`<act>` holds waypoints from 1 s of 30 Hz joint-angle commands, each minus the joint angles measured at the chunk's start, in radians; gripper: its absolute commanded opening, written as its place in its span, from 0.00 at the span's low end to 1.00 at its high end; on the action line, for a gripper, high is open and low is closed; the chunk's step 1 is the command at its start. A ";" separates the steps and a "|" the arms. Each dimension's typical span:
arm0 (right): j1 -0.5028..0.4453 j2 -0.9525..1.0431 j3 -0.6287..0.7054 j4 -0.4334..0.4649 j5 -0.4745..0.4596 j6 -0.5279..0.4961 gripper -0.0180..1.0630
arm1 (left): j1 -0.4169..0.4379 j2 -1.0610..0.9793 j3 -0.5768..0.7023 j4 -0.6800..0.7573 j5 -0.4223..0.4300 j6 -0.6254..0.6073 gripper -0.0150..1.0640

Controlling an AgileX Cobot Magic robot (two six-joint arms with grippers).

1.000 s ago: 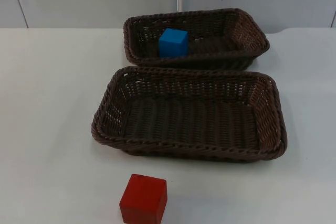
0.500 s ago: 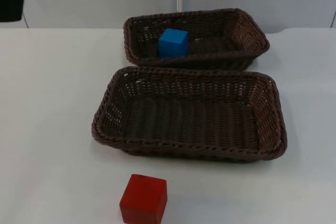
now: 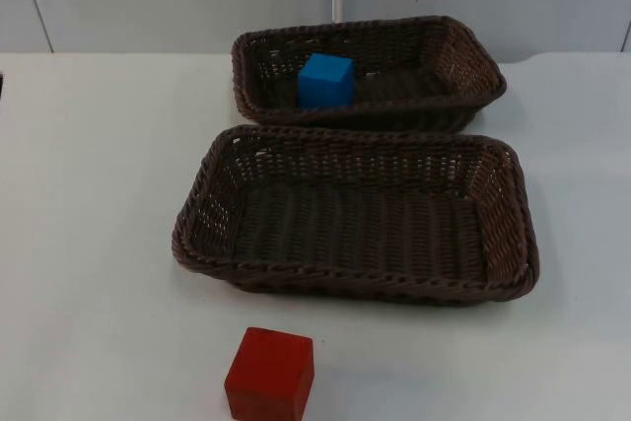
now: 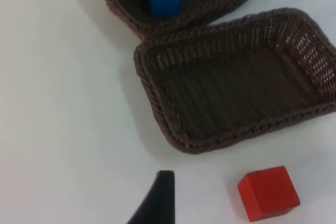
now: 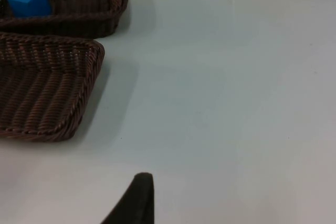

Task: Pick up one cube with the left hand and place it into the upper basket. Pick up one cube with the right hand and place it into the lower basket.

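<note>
With the blue cube (image 3: 325,80) already in the upper brown wicker basket (image 3: 473,66), we judge the right gripper (image 5: 137,195), jaws' state untellable like the left gripper's (image 4: 160,198), must next fetch the red cube (image 3: 270,374) from the white surface (image 3: 99,244) for the lower brown wicker basket (image 3: 508,234).

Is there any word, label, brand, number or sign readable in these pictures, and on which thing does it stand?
None: no text or sign can be read.
Blue cube in the upper basket: plain faces.
Red cube on the table: plain faces.
Lower basket: bare weave, no tag.
</note>
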 commanded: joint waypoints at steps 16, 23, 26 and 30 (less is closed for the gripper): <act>-0.005 -0.004 0.007 -0.002 -0.007 0.000 0.99 | -0.002 -0.089 0.055 -0.025 -0.017 0.002 0.83; -0.005 -0.004 0.007 -0.002 -0.007 -0.008 0.99 | -0.002 -0.089 0.055 -0.025 -0.017 0.006 0.83; -0.005 -0.004 0.007 -0.002 -0.007 -0.008 0.99 | -0.002 -0.089 0.055 -0.025 -0.017 0.006 0.83; -0.005 -0.004 0.005 -0.002 -0.009 -0.008 0.99 | -0.002 -0.089 0.055 -0.025 -0.015 0.006 0.83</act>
